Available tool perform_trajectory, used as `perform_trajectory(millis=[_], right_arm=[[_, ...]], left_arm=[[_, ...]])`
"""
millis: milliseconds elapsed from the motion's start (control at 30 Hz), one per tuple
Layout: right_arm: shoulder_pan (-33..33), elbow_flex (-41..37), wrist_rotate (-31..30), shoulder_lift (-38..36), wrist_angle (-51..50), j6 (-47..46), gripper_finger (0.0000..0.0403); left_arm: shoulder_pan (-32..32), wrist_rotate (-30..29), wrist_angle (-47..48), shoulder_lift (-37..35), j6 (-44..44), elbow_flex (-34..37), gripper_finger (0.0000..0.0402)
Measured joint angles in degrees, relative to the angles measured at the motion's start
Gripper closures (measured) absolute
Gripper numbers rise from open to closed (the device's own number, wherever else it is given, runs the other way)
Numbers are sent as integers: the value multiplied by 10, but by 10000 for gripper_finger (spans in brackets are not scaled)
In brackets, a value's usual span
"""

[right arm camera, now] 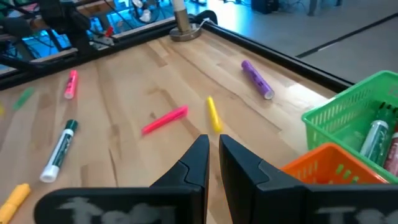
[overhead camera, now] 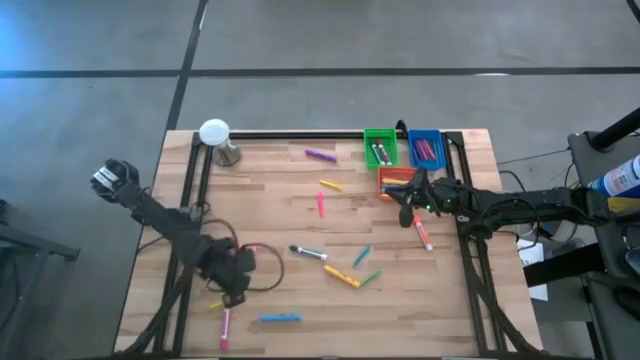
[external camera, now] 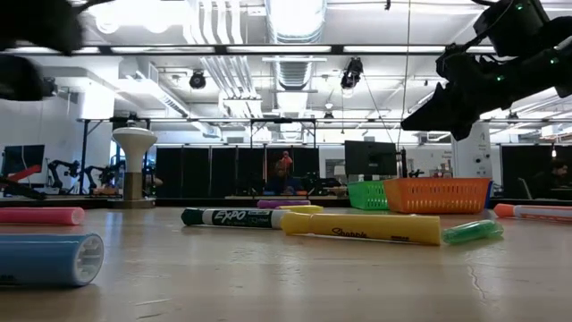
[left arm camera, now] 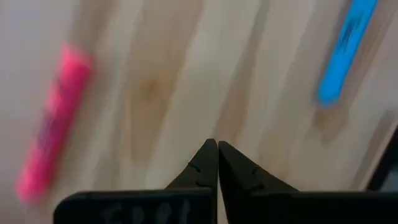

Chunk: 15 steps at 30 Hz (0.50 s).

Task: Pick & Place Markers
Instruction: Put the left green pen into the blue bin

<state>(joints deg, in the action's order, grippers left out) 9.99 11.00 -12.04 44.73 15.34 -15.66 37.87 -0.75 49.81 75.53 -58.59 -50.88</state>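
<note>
Left gripper (left arm camera: 217, 152) shut (empty) between pink marker (left arm camera: 53, 121) and blue marker (left arm camera: 346, 50).

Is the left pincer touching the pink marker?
Apart. The left wrist view shows the left pincer shut over bare wood, with the pink marker lying well off to one side.

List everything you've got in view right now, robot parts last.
loose markers: at least ten, mixed colours, scattered across the table
green bin: one, far right edge, markers inside
blue bin: one, beside the green bin, markers inside
orange bin: one, just in front of those two
stand: one, white-topped, far left corner
table: one, light wood
left gripper: dark, shut and empty, over the near left area
right gripper: dark, by the orange bin
</note>
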Motion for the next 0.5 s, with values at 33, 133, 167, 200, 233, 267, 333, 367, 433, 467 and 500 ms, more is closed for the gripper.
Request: perform_trajectory(millis=[33,133,167,200,233,267,333,367,433,467,500], right_arm=[[-2,0,-1,0,0,0,369],[-7,0,-1,0,3,0,369],[-7,1,-1,0,3,0,369],[-8,2,-1,0,3,-1,369],[-8,4,-1,0,3,-2,369],[-8,5,-1,0,3,-2,369],[-10,7,-1,0,4,-2,369],[-10,7,-1,0,4,-2,369],[-12,8,-1,0,4,-2,369],[-12,8,-1,0,4,-2,369],[-13,8,-1,0,4,-2,369]], left_arm=[[15,17,13,3,-20,-1,383],[50,55,42,19,-56,1,349],[60,63,44,24,-64,4,337],[67,65,48,29,-68,7,326],[73,68,50,35,-68,9,315],[77,72,52,39,-65,12,306],[84,71,59,46,-57,15,291],[87,66,65,48,-52,15,286],[90,53,77,51,-48,17,280],[91,48,76,51,-44,20,279],[91,47,76,52,-42,24,278]])
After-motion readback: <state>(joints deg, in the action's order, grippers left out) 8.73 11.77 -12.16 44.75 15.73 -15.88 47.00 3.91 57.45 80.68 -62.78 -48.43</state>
